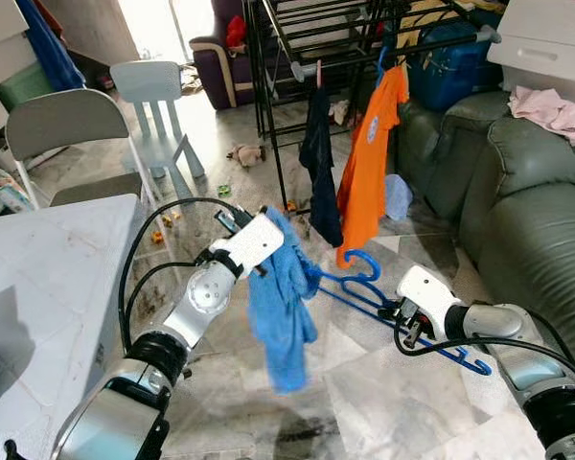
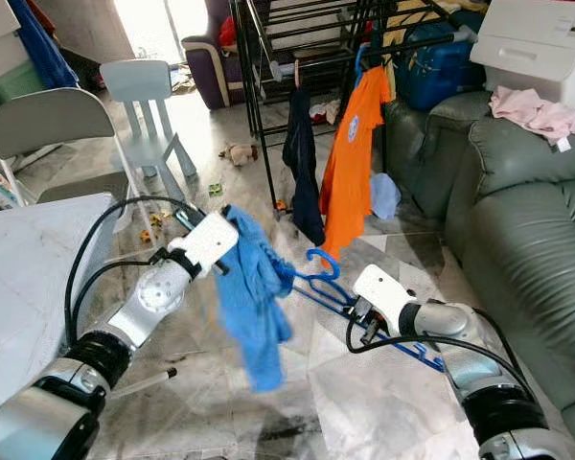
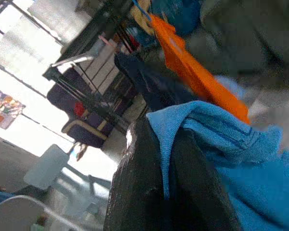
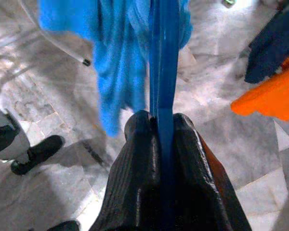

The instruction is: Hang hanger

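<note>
your left gripper (image 3: 166,187) is clenched on a fold of the blue garment (image 1: 280,307), w/ the cloth edge pinched between the two black fingers (image 3: 135,183) in the left wrist view. the garment hangs limp below the gripper, over the marble floor (image 1: 364,383), in front of the drying rack (image 1: 278,57).

your right gripper (image 4: 163,127) is clamped on the blue hanger (image 1: 364,287); in the right wrist view the hanger's bar runs straight out from between the fingers toward the garment. in the head views the hanger is held low and roughly level, hook (image 1: 364,261) end just beside the garment's right edge, other end trailing back past the wrist. looks like the near end of the hanger is inside the cloth, but the fold hides it, so can't say for sure.

behind, an orange shirt (image 1: 369,163) and a dark navy garment (image 1: 318,163) hang on the rack, side by side. green sofa (image 1: 517,192) on your right w/ pink cloth (image 1: 551,110) on its back. grey table (image 1: 48,287) on your left, chairs (image 1: 72,129) beyond it.
</note>
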Tool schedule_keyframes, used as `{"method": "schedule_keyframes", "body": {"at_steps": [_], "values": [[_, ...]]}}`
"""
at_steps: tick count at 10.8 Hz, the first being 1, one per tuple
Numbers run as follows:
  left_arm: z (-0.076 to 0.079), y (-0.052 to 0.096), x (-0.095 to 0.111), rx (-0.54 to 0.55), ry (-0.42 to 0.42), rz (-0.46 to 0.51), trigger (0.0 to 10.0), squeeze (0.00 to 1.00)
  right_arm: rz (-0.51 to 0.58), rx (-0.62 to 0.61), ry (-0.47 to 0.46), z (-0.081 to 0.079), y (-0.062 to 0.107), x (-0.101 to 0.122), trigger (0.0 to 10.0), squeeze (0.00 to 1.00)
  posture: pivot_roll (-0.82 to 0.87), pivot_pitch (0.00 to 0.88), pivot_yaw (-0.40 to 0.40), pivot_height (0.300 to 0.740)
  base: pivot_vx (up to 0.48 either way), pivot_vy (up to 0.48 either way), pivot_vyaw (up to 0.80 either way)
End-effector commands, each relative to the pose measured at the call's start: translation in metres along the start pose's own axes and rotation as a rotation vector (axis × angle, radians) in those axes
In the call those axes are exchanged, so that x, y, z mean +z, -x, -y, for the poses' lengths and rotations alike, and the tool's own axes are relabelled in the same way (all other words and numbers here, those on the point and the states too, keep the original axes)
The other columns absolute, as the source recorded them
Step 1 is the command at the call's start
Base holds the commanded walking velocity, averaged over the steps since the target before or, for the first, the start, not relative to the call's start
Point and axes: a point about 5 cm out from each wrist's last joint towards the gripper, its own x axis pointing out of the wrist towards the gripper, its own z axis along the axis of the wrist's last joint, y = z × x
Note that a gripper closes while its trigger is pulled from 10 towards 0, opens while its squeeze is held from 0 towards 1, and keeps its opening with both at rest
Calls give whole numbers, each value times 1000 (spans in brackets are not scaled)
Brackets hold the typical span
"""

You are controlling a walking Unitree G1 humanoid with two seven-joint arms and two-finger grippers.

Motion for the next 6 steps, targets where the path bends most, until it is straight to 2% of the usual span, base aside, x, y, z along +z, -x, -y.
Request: {"method": "schedule_keyframes", "body": {"at_steps": [1, 2, 3, 4, 6], "values": [[-5, 3, -10, 17, -47, -50, 10000, 0, 42, 25, 37, 1, 2, 10, 10000, 0, -123, 0, 123, 740, 0, 0, 0], [-7, 4, -13, 32, -44, -76, 10000, 0, 48, -14, 42, 7, 4, 11, 10000, 0, -123, 0, 123, 740, 0, 0, 0], [-8, 4, -14, 34, -28, -80, 10000, 0, 58, -123, 23, 19, 3, 14, 10000, 0, -127, 0, 125, 740, 0, 0, 0], [-5, 3, -8, 8, -7, -33, 10000, 0, 46, -222, -5, 27, 0, 14, 10000, 0, -126, 0, 127, 740, 0, 0, 0], [-7, 3, 8, 10, 84, 81, 10000, 0, 24, -309, -80, 32, -3, 6, 10000, 0, -122, 0, 126, 740, 0, 0, 0]]}}
